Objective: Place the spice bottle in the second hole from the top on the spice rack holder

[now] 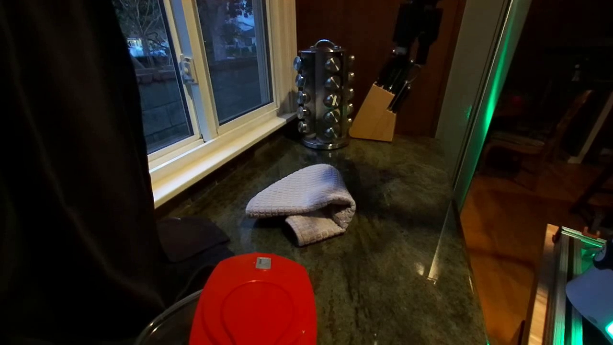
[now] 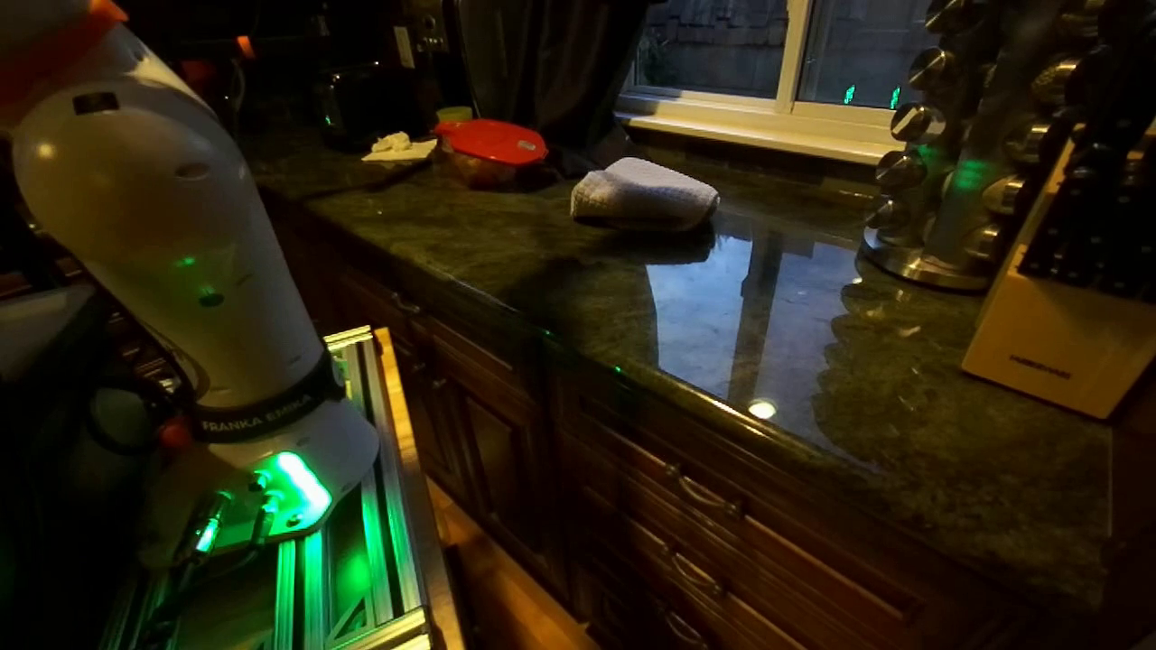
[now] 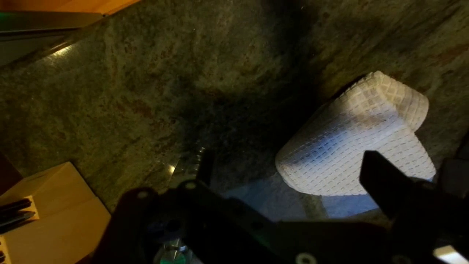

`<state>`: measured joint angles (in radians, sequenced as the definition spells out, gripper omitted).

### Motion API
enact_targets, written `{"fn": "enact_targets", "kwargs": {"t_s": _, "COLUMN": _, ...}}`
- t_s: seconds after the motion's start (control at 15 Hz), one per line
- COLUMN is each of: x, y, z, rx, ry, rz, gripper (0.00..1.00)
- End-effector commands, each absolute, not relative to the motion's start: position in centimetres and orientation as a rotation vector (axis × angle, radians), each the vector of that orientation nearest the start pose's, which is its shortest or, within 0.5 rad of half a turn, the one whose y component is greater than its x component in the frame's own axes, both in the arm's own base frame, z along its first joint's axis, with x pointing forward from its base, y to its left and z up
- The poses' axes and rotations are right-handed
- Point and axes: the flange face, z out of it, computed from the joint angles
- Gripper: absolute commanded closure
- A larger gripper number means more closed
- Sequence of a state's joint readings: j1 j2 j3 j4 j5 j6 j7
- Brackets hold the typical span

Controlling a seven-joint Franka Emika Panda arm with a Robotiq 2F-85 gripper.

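Silver spice rack (image 1: 318, 96) stands upright on your surface (image 1: 397, 191), just beside the wooden knife block (image 1: 373, 117); capped jars (image 1: 332, 83) sit in its rows. Your hand (image 3: 288, 156) is unclenched above the surface, fingers (image 3: 381, 179) spread apart. Folded towel (image 3: 351, 154) lies apart from the rack.

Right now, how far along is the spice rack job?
Possibly done: the spice rack holder shows silver-capped jars in its second row from the top; whether the task's spice bottle is among them, I can't tell. In hand: nothing; the Robotiq gripper stands open. Left: perhaps only a retreat, since no loose one shows.
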<state>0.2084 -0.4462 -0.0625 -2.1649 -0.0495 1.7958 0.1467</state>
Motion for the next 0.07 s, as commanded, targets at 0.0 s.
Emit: {"fn": "enact_targets", "kwargs": {"t_s": 0.0, "x": 42.41, "y": 5.27, "z": 57.75, "rx": -3.149, "ry": -0.02, "rz": -0.118, "gripper": 0.0}}
